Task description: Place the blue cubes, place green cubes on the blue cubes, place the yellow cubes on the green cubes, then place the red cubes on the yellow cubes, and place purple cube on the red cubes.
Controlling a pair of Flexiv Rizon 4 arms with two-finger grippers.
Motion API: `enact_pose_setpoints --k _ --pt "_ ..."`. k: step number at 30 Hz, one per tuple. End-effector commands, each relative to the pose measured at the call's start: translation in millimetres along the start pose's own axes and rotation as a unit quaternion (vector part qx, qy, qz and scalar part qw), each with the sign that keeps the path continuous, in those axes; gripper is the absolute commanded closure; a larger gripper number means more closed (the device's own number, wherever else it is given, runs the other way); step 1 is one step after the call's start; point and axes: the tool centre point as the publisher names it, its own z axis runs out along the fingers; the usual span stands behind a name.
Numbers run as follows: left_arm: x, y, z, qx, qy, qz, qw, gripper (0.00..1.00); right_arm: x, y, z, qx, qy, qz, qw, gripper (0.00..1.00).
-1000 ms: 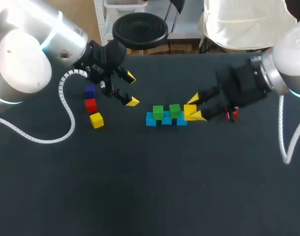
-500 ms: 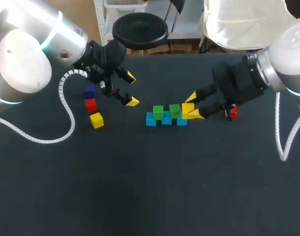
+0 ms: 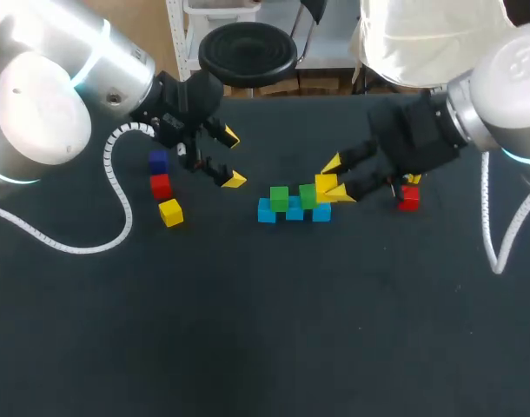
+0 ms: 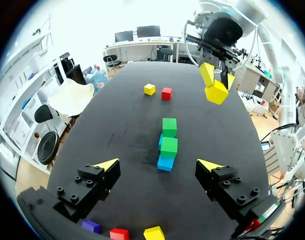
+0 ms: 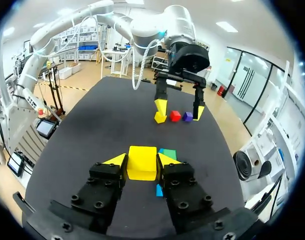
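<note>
Three blue cubes (image 3: 294, 211) lie in a row mid-table, with two green cubes (image 3: 279, 198) on top of them. My right gripper (image 3: 334, 181) is shut on a yellow cube (image 3: 326, 185), held just right of the right green cube (image 3: 308, 195) and above the row's right end. In the right wrist view the yellow cube (image 5: 141, 162) sits between the fingers, with a green cube (image 5: 168, 154) just ahead. My left gripper (image 3: 231, 158) hangs open and empty, left of the row. The left wrist view shows the stack (image 4: 169, 146) ahead of its open gripper (image 4: 159, 166).
A purple cube (image 3: 158, 161), a red cube (image 3: 161, 185) and a yellow cube (image 3: 170, 212) lie in a line at the left, under my left arm. Another red cube (image 3: 409, 198) sits at the right, with a yellow one (image 3: 414, 179) partly hidden behind my right arm.
My right gripper has carried the yellow cube left and slightly up, toward the green cubes, uncovering the red cube at the right. The left arm has not moved.
</note>
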Motion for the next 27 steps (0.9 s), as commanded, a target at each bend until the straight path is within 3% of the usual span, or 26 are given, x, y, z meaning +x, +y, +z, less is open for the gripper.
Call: enact_pose_setpoints --k 1,11,27 --pt "1.6 -0.6 0 0.0 -0.003 0.002 1.0 0.0 -5 -14 6 -0.014 -0.001 0.004 1.0 1.0" --pt "1.6 -0.6 0 0.0 -0.003 0.002 1.0 0.0 -6 -15 26 -0.012 -0.023 0.034 0.999 1.0" --pt "1.6 -0.6 0 0.0 -0.003 0.002 1.0 0.0 -8 -16 24 0.002 -0.032 0.046 0.998 1.0"
